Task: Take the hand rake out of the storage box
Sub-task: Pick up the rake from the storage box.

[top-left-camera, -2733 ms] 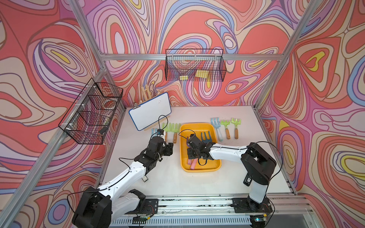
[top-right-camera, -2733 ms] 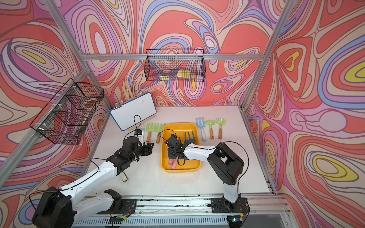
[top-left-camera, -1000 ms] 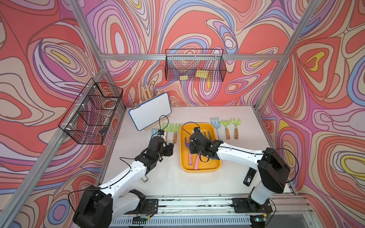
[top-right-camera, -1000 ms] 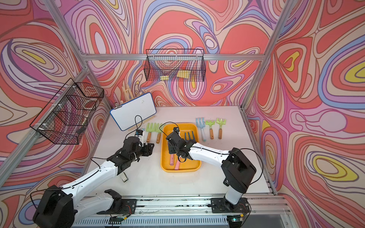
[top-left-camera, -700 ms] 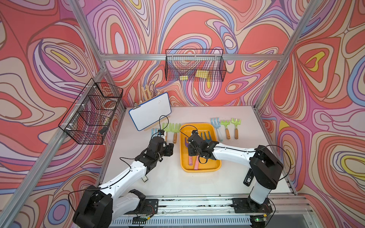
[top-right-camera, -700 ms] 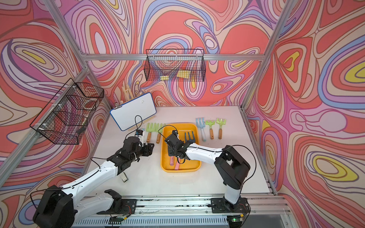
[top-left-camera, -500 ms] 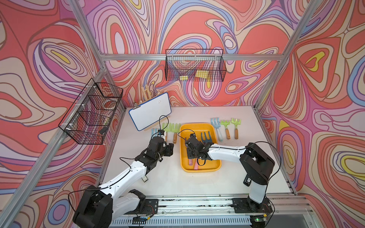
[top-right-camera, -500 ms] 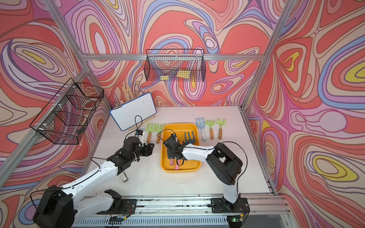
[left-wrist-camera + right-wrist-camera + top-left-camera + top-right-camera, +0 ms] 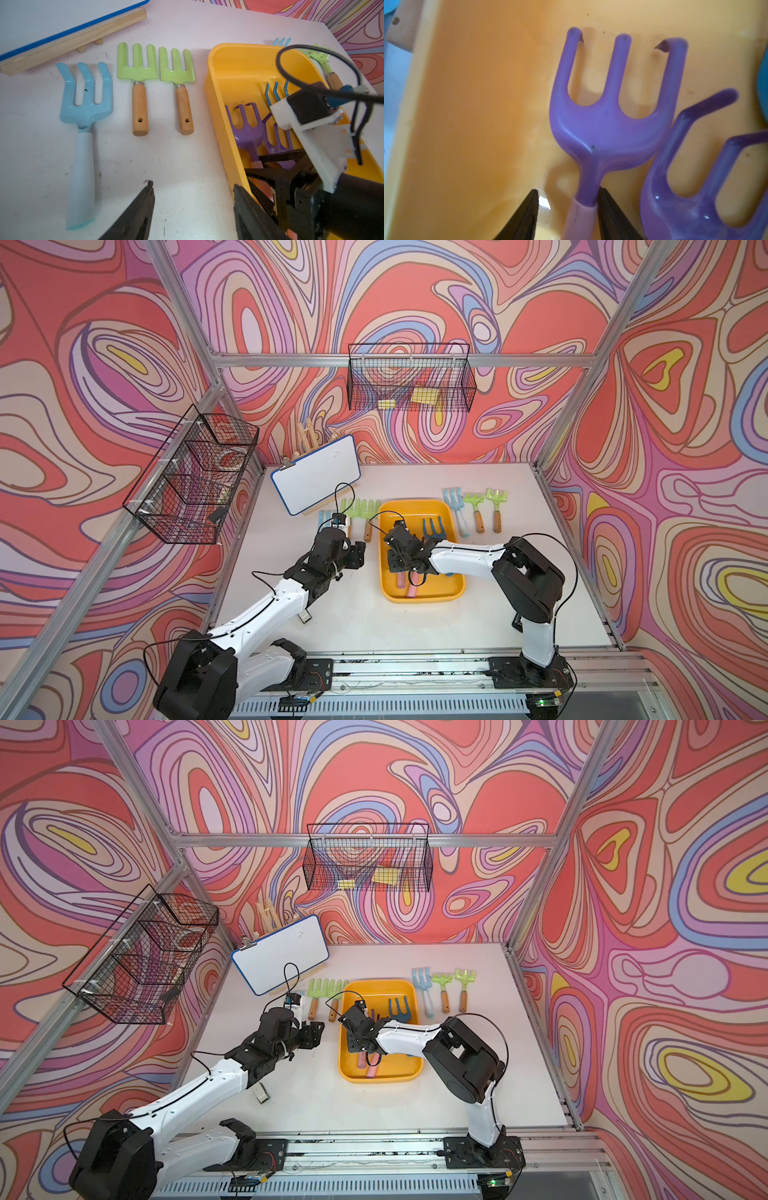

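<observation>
The storage box (image 9: 415,504) (image 9: 382,984) is a yellow-orange tray in the middle of the table. In it lie two purple hand rakes with pink handles (image 9: 608,133) (image 9: 685,197) (image 9: 247,133) and a dark blue rake (image 9: 434,529) (image 9: 275,91). My right gripper (image 9: 568,190) (image 9: 394,566) is down inside the box, open. Its jaws straddle the first purple rake where neck meets handle: one finger touches it, the other stands off with a gap. My left gripper (image 9: 192,185) (image 9: 359,553) is open and empty over bare table, just left of the box.
On the table left of the box lie a light blue rake (image 9: 83,104) and two green rakes (image 9: 137,68) (image 9: 176,70). A light blue one (image 9: 455,506) and two green ones (image 9: 476,506) lie to its right. A whiteboard (image 9: 316,479) leans behind them. Wire baskets (image 9: 409,381) (image 9: 191,477) hang on the walls.
My right gripper has moved a little to the left inside the box, with the elbow folding in. The left arm has not moved.
</observation>
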`<state>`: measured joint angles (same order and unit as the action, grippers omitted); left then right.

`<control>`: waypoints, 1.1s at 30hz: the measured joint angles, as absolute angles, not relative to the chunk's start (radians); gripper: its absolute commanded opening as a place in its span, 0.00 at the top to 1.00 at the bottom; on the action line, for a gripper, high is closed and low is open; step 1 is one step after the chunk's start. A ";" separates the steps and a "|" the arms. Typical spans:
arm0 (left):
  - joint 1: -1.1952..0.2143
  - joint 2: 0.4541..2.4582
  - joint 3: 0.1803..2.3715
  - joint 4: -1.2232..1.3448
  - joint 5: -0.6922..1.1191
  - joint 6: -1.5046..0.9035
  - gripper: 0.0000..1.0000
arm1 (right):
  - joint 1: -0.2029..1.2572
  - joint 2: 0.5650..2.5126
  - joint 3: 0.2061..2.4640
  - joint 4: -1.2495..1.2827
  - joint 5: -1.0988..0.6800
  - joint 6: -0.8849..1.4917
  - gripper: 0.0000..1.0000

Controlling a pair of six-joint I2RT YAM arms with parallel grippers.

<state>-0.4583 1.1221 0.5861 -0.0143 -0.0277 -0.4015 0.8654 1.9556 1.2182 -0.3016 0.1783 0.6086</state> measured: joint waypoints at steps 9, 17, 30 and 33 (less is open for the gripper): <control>-0.458 1.122 0.586 -0.014 -0.025 -0.402 0.35 | 0.865 1.967 1.230 -0.303 0.183 0.622 0.67; -0.457 1.122 0.586 -0.014 -0.024 -0.405 0.35 | 0.865 1.967 1.230 -0.307 0.197 0.642 0.77; -0.450 1.122 0.586 -0.014 -0.014 -0.413 0.35 | 0.865 1.839 1.172 -0.360 0.261 0.638 0.81; -0.450 1.122 0.586 -0.014 -0.010 -0.416 0.35 | 0.865 1.758 1.148 -0.359 0.277 0.630 0.82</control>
